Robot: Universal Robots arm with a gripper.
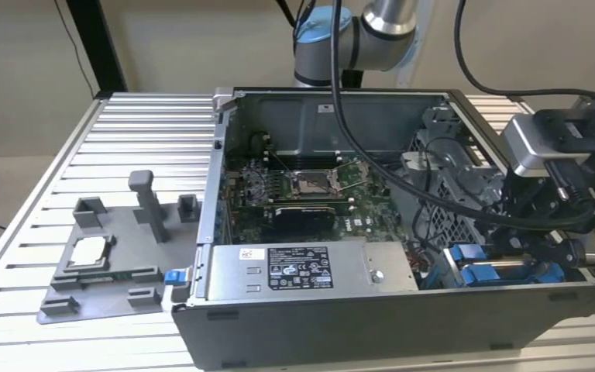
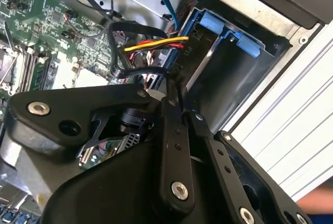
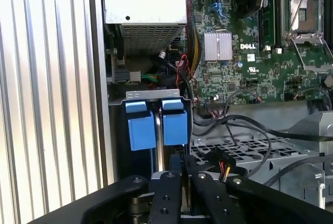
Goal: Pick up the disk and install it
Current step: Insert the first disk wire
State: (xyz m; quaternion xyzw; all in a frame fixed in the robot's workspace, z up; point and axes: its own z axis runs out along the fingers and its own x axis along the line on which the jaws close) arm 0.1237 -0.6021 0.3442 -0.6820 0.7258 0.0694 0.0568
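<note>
The disk's bright blue carrier (image 1: 483, 273) sits upright in the drive bay at the near corner of the open computer case (image 1: 380, 325), on the exterior view's right. Its two blue tabs (image 3: 141, 130) stand side by side with a thin silver strip between them. My gripper (image 1: 533, 246) hovers just over that bay. In both wrist views its black fingers (image 3: 171, 185) lie close together, shut, with their tips (image 2: 174, 99) at the carrier's blue frame (image 2: 218, 26). They do not pinch the silver strip.
A grey power supply box (image 1: 308, 267) with a white label lies beside the bay. Coloured and black cables (image 3: 234, 125) cross between the bay and the motherboard (image 1: 297, 186). A grey fixture (image 1: 101, 263) holding a small square chip rests on the slatted table at the exterior view's left.
</note>
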